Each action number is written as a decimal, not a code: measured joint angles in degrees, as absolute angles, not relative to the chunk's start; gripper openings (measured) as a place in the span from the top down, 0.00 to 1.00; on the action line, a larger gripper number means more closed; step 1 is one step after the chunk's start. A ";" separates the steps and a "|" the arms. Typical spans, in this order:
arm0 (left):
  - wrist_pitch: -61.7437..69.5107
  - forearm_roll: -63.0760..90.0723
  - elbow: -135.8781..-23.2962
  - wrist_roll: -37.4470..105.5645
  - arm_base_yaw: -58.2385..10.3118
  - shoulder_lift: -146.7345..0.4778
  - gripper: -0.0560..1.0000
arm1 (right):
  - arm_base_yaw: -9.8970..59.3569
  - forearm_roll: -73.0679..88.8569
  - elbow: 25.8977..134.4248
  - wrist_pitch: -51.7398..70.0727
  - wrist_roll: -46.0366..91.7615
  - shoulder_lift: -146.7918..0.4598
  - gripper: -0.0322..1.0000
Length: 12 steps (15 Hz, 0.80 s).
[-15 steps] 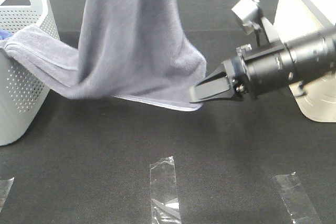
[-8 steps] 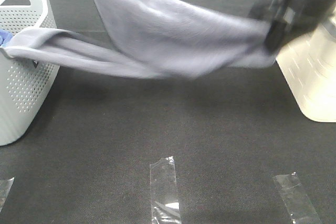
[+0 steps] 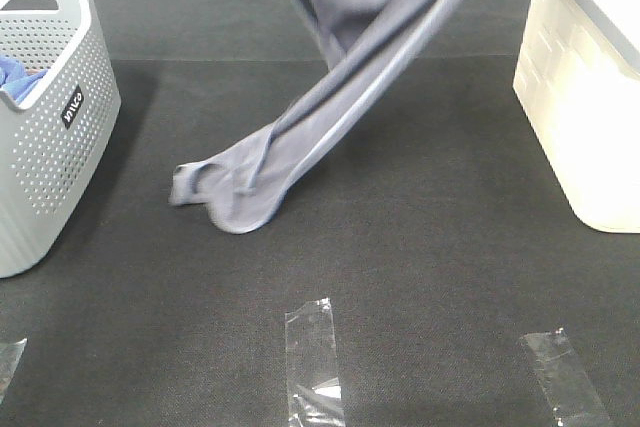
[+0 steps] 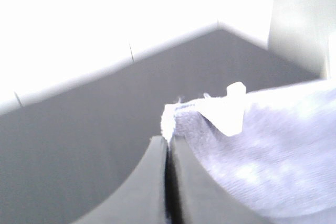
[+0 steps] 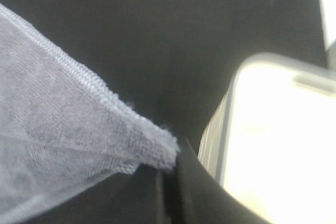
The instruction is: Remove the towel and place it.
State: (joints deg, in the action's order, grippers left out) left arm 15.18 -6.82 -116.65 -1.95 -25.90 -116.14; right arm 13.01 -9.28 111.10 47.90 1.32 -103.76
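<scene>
We see the left claw [image 4: 168, 145] and right claw [image 5: 170, 174] clenched on towel [image 3: 340, 107] corners; its tail hangs above the table [image 3: 420, 277] below them, and either thin pinch could slip.

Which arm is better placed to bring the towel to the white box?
Likely the right. The left gripper and right gripper both pinch towel corners, but the right one's corner is beside the white box, which stands on that arm's side; the left would reach across.
</scene>
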 joint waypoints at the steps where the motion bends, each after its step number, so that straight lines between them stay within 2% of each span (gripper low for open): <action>1: 9.91 -8.42 -116.94 -1.95 -25.21 -115.74 0.95 | 13.01 -9.85 113.96 45.26 1.32 -104.11 0.97; 3: 2.64 -9.80 -122.84 -1.95 -20.86 -113.39 0.95 | 13.01 -11.29 124.16 38.67 1.32 -104.22 0.97; 6: 6.02 -9.63 -127.08 -1.95 -18.56 -110.24 0.95 | 13.98 -8.08 129.72 37.70 1.32 -103.88 0.97; 8: 14.09 -8.37 -127.14 -1.95 -18.62 -110.35 0.95 | 14.04 -7.16 129.83 44.18 1.38 -104.28 0.97; 12: 42.63 -1.15 -126.97 -1.72 -18.74 -112.76 0.95 | 13.92 -4.18 129.49 66.35 3.32 -107.49 0.97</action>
State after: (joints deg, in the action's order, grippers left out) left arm 42.63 -1.15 -126.97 -1.72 -18.74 -112.76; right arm 13.92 -4.18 129.49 66.35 3.32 -107.49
